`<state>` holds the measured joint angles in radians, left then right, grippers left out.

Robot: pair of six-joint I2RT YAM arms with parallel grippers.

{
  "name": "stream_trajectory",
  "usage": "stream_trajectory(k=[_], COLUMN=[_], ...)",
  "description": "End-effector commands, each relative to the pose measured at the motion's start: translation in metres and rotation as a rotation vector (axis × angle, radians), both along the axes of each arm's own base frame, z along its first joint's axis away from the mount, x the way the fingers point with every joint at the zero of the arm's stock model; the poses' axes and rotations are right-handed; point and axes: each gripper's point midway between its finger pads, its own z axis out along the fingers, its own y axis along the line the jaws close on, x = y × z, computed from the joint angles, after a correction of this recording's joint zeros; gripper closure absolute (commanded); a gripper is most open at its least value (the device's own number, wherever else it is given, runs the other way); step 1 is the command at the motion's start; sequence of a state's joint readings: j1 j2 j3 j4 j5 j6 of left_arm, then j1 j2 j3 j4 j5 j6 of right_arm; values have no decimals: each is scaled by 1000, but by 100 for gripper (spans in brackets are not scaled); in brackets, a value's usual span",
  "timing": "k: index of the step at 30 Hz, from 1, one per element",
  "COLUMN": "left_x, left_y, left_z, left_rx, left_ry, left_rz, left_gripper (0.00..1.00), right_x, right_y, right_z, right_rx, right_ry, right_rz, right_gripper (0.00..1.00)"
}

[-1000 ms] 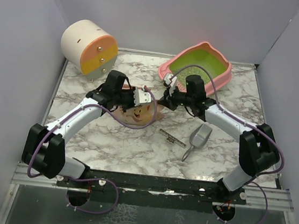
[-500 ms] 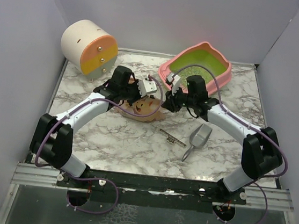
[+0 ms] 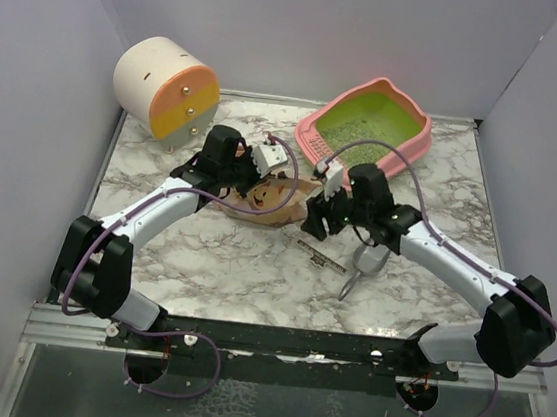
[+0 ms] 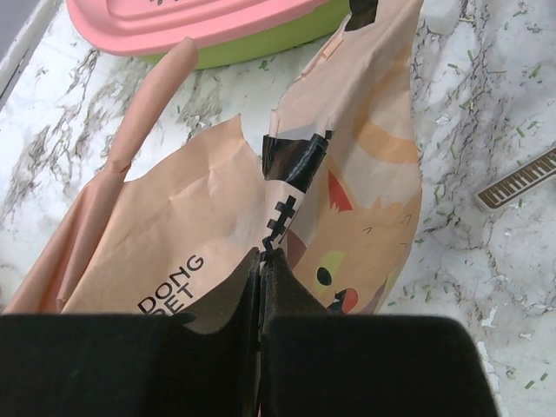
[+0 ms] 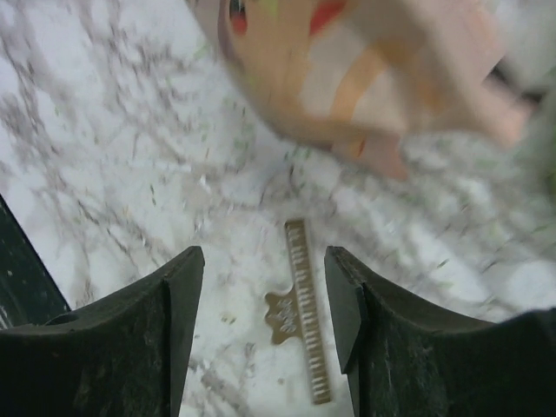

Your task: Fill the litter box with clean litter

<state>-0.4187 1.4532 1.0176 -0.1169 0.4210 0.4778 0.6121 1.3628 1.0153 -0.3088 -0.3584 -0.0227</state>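
Left pincer (image 4: pixel 261 261) pinches the bag (image 4: pixel 165 234) alone, right pincer (image 5: pixel 265 287) spread; bag could sag, spilling litter (image 3: pixel 363 133) outside litter box (image 3: pixel 421 136).

A white, grey-veined marble surface (image 3: pixel 202 260) carries everything. At its far left corner a cream-and-orange cylinder (image 3: pixel 164 88) lies on its side. At the far right sits the pink litter box (image 3: pixel 420 134). A crumpled peach bag (image 3: pixel 269 199) with a cartoon face lies mid-surface, just near of the box. Nearer and to the right lie a toothed strip (image 3: pixel 320 257) and a grey scoop (image 3: pixel 368 263). Loose litter (image 4: pixel 519 131) speckles the marble around the bag.
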Motion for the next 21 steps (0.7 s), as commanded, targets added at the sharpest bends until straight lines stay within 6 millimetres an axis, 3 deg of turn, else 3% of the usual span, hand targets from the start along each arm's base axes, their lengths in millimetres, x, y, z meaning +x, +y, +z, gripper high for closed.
stream_trajectory(k=[1,6,9,17,21], left_x=[22,22,18,19,14], left_y=[-5,-5,-7,-10,-5], left_z=[48,66,76,83,114], left_rx=[-115,-164,-189,-210,-268], left_ry=[-110,-117,-138,-133,-191], left_rz=[65,96,81,80,112], left_gripper=[97,84,83,82,74], right_x=[-45,-53,-55,-53,-56], right_y=[-22,-36,-38,-35,-34], right_z=[-80,-79,-75,-102,-107], right_rx=[-192,-205,-213,-362,-396], right_ry=[180,177,182,220,229], right_rz=[-135,-231,-222,-192,-170], right_gripper=[42,45,45,45,45])
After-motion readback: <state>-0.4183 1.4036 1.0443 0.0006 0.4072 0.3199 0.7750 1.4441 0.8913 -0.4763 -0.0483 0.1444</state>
